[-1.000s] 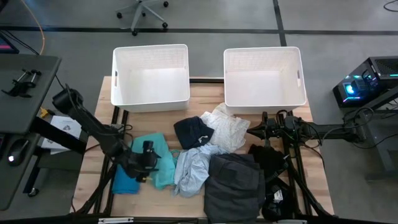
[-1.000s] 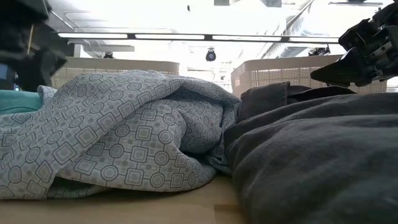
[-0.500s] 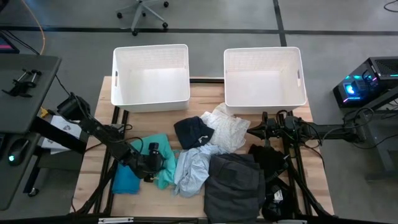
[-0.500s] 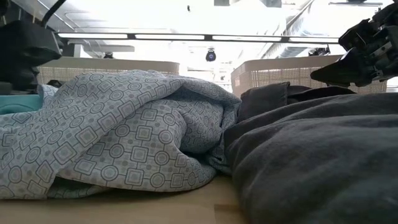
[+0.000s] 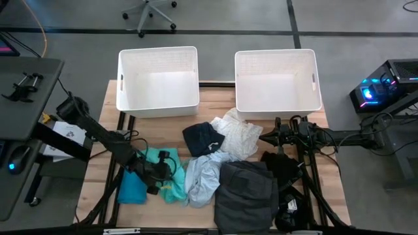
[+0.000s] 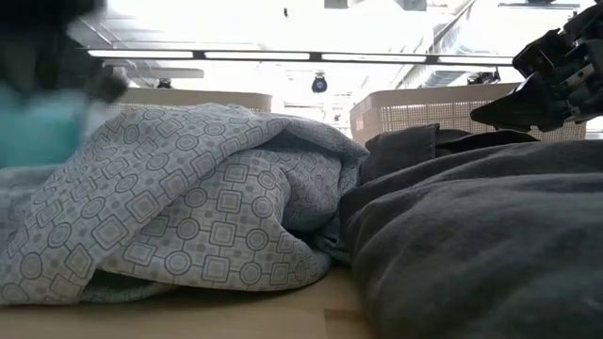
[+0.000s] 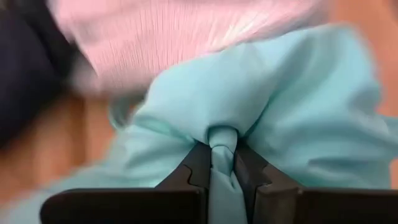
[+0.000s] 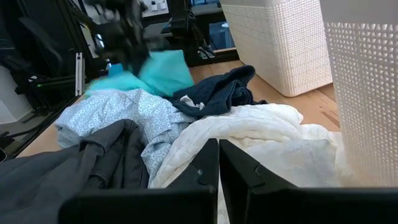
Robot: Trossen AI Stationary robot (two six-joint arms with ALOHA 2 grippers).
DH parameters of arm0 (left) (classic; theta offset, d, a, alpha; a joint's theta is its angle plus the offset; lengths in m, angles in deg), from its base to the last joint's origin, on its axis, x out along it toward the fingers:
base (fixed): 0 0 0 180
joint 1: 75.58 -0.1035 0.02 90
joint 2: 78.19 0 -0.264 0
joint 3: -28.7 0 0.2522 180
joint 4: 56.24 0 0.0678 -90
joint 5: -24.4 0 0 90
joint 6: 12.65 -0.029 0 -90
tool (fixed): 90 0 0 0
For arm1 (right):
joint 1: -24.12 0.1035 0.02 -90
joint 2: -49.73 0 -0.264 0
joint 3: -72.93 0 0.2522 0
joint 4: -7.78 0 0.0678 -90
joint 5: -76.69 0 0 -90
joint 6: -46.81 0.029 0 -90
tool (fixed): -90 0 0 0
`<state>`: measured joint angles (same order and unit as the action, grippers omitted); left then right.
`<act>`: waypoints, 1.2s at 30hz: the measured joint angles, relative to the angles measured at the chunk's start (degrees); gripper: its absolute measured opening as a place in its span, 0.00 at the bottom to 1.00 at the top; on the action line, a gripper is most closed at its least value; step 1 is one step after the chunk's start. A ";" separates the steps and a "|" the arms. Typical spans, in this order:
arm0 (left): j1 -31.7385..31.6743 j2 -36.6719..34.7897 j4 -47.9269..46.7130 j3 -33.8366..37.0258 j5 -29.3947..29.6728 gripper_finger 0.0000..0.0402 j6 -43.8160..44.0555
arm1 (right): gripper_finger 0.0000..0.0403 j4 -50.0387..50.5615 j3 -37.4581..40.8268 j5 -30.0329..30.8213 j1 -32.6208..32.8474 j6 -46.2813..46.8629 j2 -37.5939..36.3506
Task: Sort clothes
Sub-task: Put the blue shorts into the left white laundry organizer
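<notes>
Between the left gripper's point(image 7: 222, 163) fingers, the wrist view alone shows a pinched fold of the teal garment point(image 5: 164, 175); overhead, that arm reaches low beside the patterned pale blue shirt point(image 5: 202, 176). Right gripper point(image 8: 218, 160) hovers closed over the white garment point(image 8: 249, 140).

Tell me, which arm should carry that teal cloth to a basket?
The left: its gripper is already pinched on the teal garment. The right gripper waits shut beside the white garment, holding nothing.

Low view: left claw point(image 6: 57, 66) & teal garment point(image 6: 33, 127) blurred.
</notes>
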<state>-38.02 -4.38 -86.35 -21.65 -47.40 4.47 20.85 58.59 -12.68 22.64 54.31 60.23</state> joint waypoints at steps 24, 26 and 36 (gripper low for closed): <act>-29.17 -10.55 -24.54 -49.65 38.81 0.03 -52.54 | 0.00 -0.01 -0.01 0.25 0.01 -0.01 0.00; -38.17 -11.15 -21.89 -49.76 32.86 0.03 -55.46 | 0.00 0.00 0.00 0.24 0.01 0.01 0.00; -76.59 -7.43 -17.81 -43.38 0.50 0.10 -48.74 | 0.00 0.00 0.01 0.23 0.01 0.01 -0.02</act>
<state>-114.60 -11.81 -104.16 -65.02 -46.91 -44.27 20.85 58.59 -12.45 22.65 54.32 60.21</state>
